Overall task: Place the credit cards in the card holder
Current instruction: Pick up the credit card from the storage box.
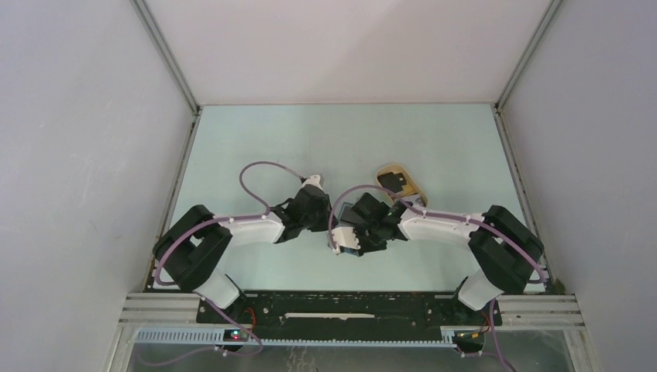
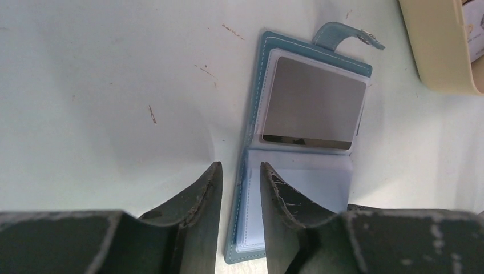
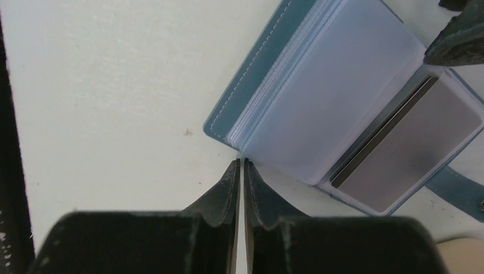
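The teal-blue card holder (image 2: 259, 80) lies open on the table, its snap tab (image 2: 342, 34) at the far end. A grey credit card (image 2: 314, 103) sits in its far pocket, and it also shows in the right wrist view as a grey credit card (image 3: 416, 148). My left gripper (image 2: 240, 165) is partly open over the near half's left edge, one finger on the pale pockets and one on the table side. My right gripper (image 3: 242, 161) is shut, its tips touching a corner of the clear pocket stack on the card holder (image 3: 251, 74), with nothing between them. From above, both wrists crowd over the card holder (image 1: 345, 211).
A beige oval tray (image 1: 414, 186) stands just behind and to the right of the card holder, with dark cards (image 1: 397, 184) lying in it. Its rim shows in the left wrist view as the tray (image 2: 439, 51). Enclosure walls bound the table on the left, right and back.
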Available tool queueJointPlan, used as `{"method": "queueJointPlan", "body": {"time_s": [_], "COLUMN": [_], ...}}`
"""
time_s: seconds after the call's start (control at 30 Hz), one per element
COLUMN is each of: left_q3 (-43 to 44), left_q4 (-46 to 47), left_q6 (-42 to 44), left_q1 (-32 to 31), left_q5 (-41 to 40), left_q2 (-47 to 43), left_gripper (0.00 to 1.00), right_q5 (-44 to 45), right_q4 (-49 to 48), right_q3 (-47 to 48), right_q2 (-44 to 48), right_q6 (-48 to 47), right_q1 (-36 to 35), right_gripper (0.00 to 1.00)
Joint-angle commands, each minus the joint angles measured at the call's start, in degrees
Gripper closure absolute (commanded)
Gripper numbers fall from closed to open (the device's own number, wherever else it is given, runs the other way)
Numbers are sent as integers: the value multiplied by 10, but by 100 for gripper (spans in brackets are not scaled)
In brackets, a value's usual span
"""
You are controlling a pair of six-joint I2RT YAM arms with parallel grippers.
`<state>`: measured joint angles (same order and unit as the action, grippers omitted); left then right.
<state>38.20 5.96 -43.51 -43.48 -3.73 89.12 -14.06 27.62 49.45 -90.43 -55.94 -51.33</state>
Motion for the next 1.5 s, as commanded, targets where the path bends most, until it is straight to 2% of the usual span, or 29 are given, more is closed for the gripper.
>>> {"method": "queueJointPlan", "body": {"time_s": [0.0,0.1,0.23,0.3,0.33,0.37,0.4,0.43,0.5,0.57,0.63,0.7,0.73,0.8,0.83,0.97,1.13,1.47], "left_q3": [7,-9,-24,-25,-23,-19,-14,-7,0,1,-2,-5,-8,-20,-28,-41,-34,-21], "left_q4": [17,46,97,126,138,150,158,166,188,220,249,273,281,304,316,335,328,316], "left_q6": [29,79,158,195,214,229,245,262,288,309,322,336,339,338,332,324,322,321], "left_q1": [0,0,0,-1,-2,-2,-3,-2,-2,-2,-1,1,2,3,3,3,3,3], "left_q5": [-6,-4,9,19,26,32,33,45,51,40,13,7,9,16,18,33,58,66], "left_q2": [-51,-115,-207,-251,-266,-278,-287,-292,-296,-289,-273,-248,-235,-210,-199,-158,-148,-132], "left_gripper": [63,60,45,40,38,35,32,30,24,18,10,8,8,9,9,10,11,11], "right_q5": [-26,-52,-101,-130,-136,-140,-160,-197,-285,-335,-341,-319,-323,-334,-328,-304,-253,-215], "right_q4": [40,70,72,48,25,-4,-34,-49,-48,-30,-26,-44,-60,-68,-63,-41,-3,23], "right_q3": [28,39,53,58,58,58,59,62,84,116,133,134,136,152,166,202,266,280], "right_q2": [53,111,205,253,274,290,298,298,271,214,167,128,107,56,33,-44,-122,-163], "right_q6": [5,2,34,78,111,162,217,261,325,373,403,438,486,529,534,532,556,548], "right_q1": [17,52,134,184,211,238,272,305,368,385,380,377,389,419,430,445,447,454], "right_gripper": [87,85,83,77,63,44,30,20,15,19,23,24,25,32,36,42,45,51]}}
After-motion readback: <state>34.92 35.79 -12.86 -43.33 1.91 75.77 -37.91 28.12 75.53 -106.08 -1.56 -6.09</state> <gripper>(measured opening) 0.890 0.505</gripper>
